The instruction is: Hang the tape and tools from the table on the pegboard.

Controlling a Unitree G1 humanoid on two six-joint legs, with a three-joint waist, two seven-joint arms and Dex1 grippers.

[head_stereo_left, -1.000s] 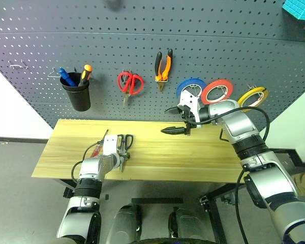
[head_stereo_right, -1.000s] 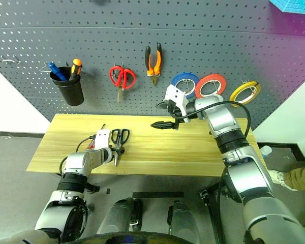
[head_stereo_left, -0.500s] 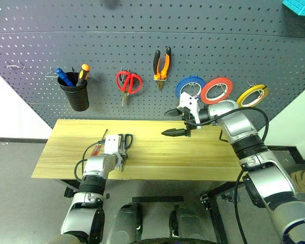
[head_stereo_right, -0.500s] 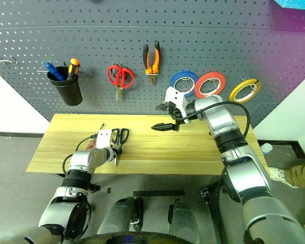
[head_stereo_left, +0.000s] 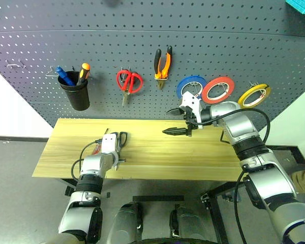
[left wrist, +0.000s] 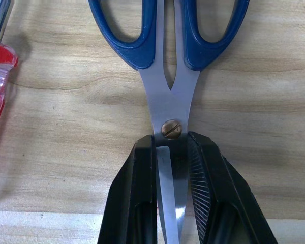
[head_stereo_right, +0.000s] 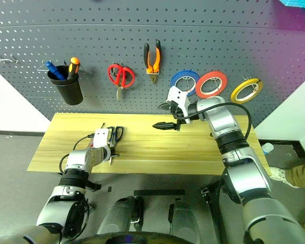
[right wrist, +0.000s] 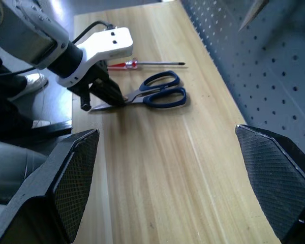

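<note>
Silver scissor blades (left wrist: 169,152) newly pinched.

Three tape rolls hung on the pegboard (head_stereo_left: 142,51): one blue (head_stereo_left: 189,86), one red (head_stereo_left: 217,89), one yellow (head_stereo_left: 253,95). Scissors numbered two: a red pair (head_stereo_left: 129,82), a dark pair (right wrist: 155,95). Pliers (head_stereo_left: 162,65), one; cup (head_stereo_left: 76,94), one.

Matt pale wooden table (left wrist: 66,101), glossy steel scissors (left wrist: 173,107) blades, smooth blue plastic handles.
</note>
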